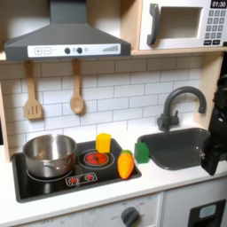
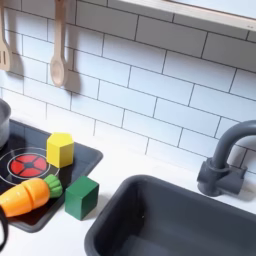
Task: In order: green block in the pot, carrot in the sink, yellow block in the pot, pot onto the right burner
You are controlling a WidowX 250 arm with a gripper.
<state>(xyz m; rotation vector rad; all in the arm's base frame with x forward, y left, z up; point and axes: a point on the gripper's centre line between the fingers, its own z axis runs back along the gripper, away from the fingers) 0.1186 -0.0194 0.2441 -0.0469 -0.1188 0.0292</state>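
Countertop (image 1: 168,182) white, tiled wall (image 2: 160,80) behind; gripper (image 1: 213,162) at sink (image 2: 190,215) (jaw state unclear)

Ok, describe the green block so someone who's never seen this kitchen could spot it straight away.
Find the black stovetop beside the dark sink. At the stovetop's sink-side edge sits the green block, a small dark-green cube. Its neighbours are an orange carrot and a yellow block; it alone is green and square-sided.

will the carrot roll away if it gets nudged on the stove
Probably somewhat: the carrot lies on its side, and its rounded taper would likely make it curve rather than roll straight. It looks like stiff, glossy plastic, so possibly slippery. The green block close beside it might stop it.
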